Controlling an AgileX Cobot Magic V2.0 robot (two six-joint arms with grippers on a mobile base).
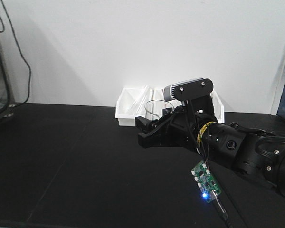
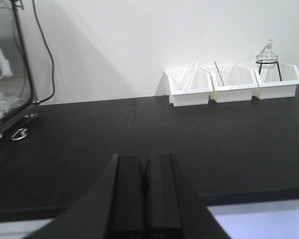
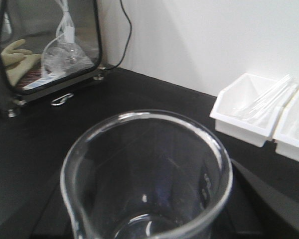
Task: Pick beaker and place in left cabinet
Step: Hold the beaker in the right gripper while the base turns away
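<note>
Where checked from front and right-wrist views, found beaker upright high over table, well short of bins, long axis vertical, set between fingers of right gripper, closed to glass width and seemingly clamped on it. Noted right arm stretched high and level over table from right of bins; left gripper well short of bins, jaws together, empty. Judged cabinet in view; to be reached left of bins, beaker carried vertical.
</note>
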